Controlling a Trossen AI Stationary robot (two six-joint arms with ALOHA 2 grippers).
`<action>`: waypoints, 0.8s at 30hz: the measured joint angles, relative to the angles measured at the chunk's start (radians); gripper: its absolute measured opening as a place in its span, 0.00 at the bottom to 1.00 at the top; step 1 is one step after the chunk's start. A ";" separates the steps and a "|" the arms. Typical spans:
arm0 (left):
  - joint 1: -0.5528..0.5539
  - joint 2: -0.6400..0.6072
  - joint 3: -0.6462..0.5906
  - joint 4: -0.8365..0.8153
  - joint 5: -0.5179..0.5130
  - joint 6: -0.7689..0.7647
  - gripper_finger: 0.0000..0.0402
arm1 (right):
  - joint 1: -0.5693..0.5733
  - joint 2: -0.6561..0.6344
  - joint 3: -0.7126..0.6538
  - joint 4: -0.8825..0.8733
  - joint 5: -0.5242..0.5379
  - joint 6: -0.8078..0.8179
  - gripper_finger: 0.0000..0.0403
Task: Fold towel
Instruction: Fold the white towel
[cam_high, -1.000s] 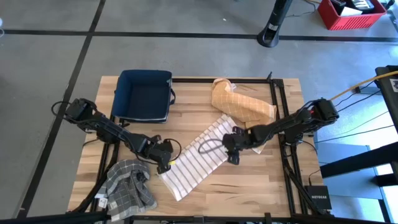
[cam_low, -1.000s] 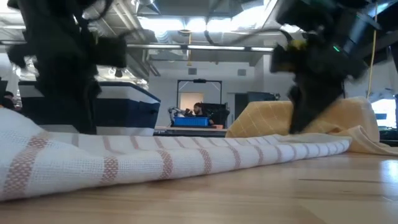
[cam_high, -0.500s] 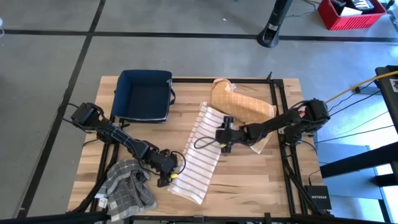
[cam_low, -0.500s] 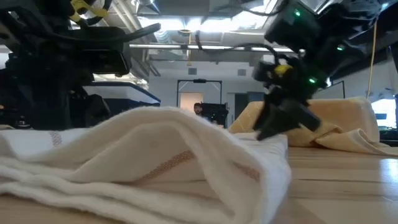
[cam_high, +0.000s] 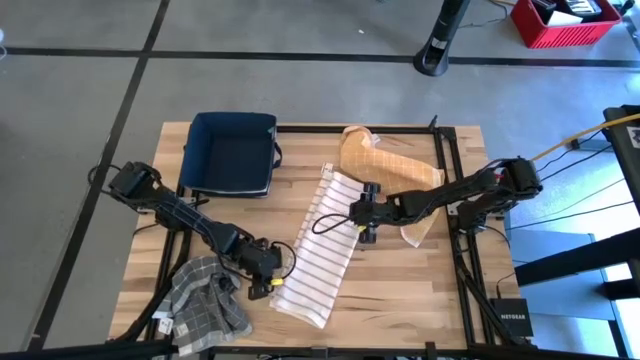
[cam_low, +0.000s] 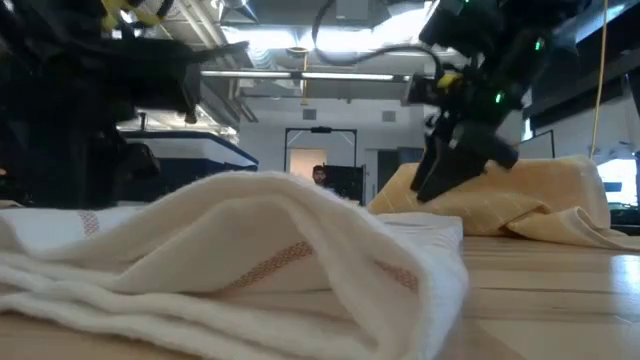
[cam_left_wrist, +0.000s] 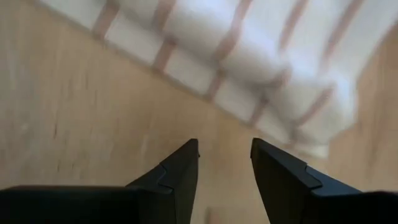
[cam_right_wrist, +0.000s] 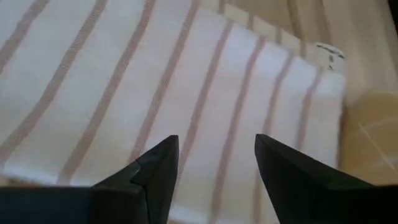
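high: striped towel (cam_high: 322, 243) lies folded lengthwise at centre of table (cam_high: 420, 285), further folds left; left pincer (cam_high: 266, 280) by its lower-left edge, right pincer (cam_high: 366, 222) at its right edge, both off the cloth since a second ago | low: towel (cam_low: 240, 260) humped in foreground | left wrist: fingers (cam_left_wrist: 180, 171) apart, empty | right wrist: fingers (cam_right_wrist: 155, 165) apart, above stripes

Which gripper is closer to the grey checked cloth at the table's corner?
Left. The left gripper sits just beside the grey checked cloth, at the striped towel's lower edge. The right gripper is farther off, over the striped towel's other side near the yellow cloth.
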 joint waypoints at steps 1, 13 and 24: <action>0.000 -0.015 0.008 0.005 -0.016 0.006 0.35 | -0.002 -0.016 0.004 -0.024 -0.003 0.012 0.54; 0.058 0.087 0.007 0.223 -0.235 0.087 0.35 | -0.139 0.102 -0.033 -0.011 -0.113 0.153 0.54; 0.168 0.091 0.008 0.117 -0.138 0.000 0.35 | 0.028 0.098 -0.035 -0.200 -0.252 0.577 0.54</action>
